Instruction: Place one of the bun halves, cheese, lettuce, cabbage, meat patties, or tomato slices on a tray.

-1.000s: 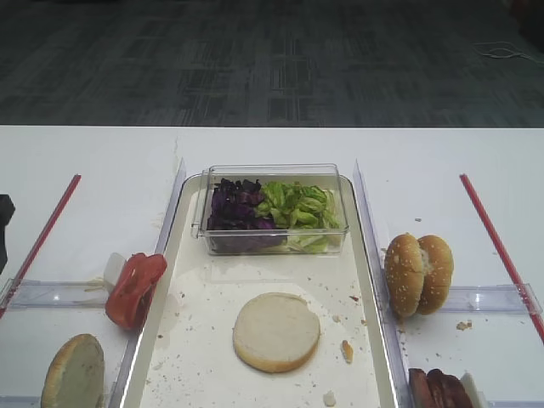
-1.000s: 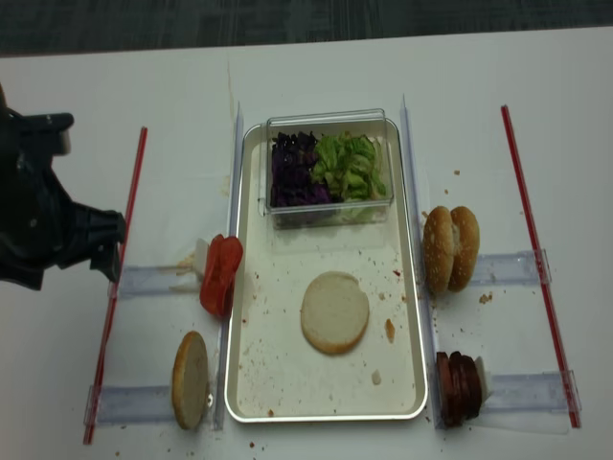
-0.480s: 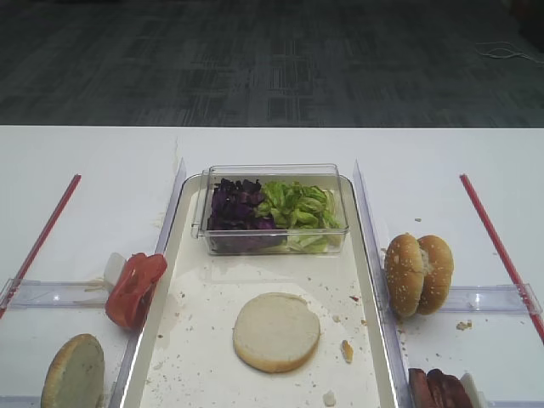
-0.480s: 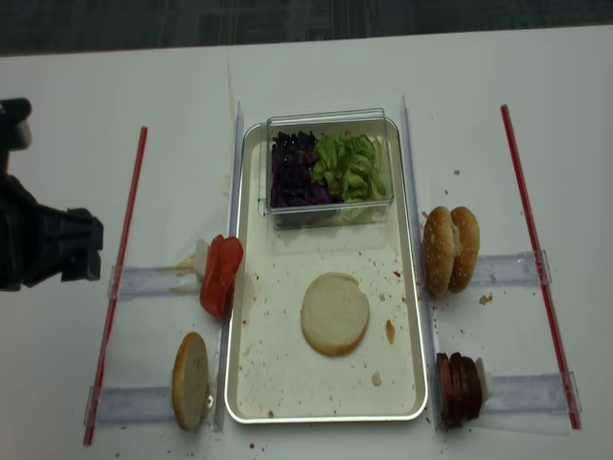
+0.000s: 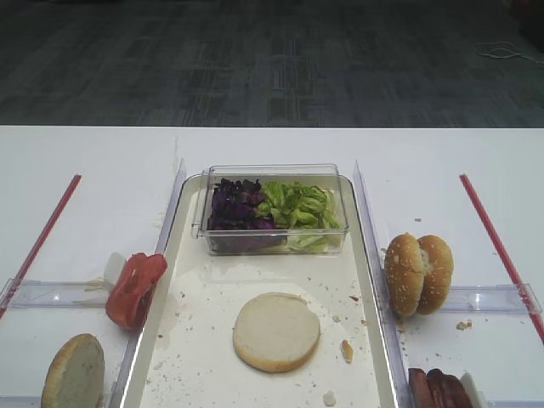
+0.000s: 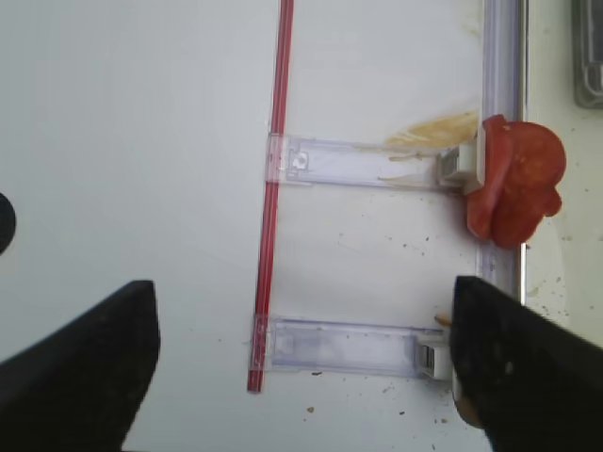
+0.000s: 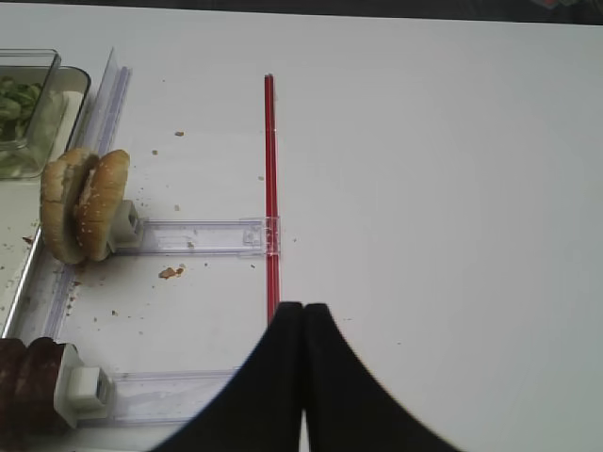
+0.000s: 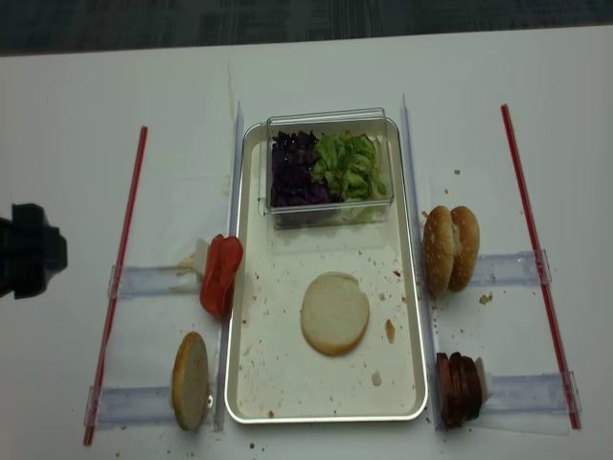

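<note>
The silvery tray (image 8: 287, 379) (image 5: 195, 340) lies in the middle of the table. One bun half (image 8: 334, 313) (image 5: 276, 331) lies cut face up on its floor. A clear box at the tray's far end holds purple cabbage (image 8: 292, 171) (image 5: 234, 208) and green lettuce (image 8: 350, 165) (image 5: 297, 208). Tomato slices (image 8: 220, 275) (image 6: 513, 179) lean at the tray's left rim. Meat patties (image 8: 458, 386) (image 7: 28, 381) stand off the tray's right near corner. No cheese shows. My left gripper (image 6: 301, 367) hangs open and empty over the table left of the tray. My right gripper (image 7: 303, 311) is shut and empty, right of the tray.
A brown-domed bun half (image 8: 190, 380) stands on edge left of the tray. A seeded bun pair (image 8: 452, 248) (image 7: 85, 202) stands upright to its right. Red strips (image 8: 120, 278) (image 8: 536, 259) and clear plastic holders (image 6: 358, 160) lie on both sides. Crumbs dot the tray.
My left arm has drawn back to the left, away from the tray, and now shows only at the left edge of the overhead view. Food and tray have not moved.
</note>
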Controlling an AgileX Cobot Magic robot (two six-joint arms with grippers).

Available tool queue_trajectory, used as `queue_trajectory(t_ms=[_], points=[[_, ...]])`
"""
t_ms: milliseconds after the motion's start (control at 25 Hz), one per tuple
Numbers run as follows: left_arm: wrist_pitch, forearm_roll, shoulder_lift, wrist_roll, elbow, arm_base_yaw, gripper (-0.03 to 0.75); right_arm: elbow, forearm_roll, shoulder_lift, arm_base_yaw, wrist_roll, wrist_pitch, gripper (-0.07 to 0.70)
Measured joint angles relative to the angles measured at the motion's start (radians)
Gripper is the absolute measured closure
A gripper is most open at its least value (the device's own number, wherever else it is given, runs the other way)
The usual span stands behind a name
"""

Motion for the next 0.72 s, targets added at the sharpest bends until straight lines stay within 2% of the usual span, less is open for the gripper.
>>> queue_trajectory(t_ms=[160,320,520,720], points=[[0.040,-0.002,-0.075,0.000,0.000,0.000,0.106,0.000,0.000,0.000,0.000,0.000,0.000,0.330],[0.108,-0.004,-0.089,0.000,0.000,0.000,0.106,0.000,0.000,0.000,0.000,0.000,0.000,0.330],[0.118,-0.016,-0.089,0.000,0.000,0.000,0.106,0.000,-0.002,0.000,0.000,0.000,0.000,0.330],[0.119,-0.090,-0.100,-0.008,0.000,0.000,0.106,0.000,-0.002,0.000,0.000,0.000,0.000,0.330]])
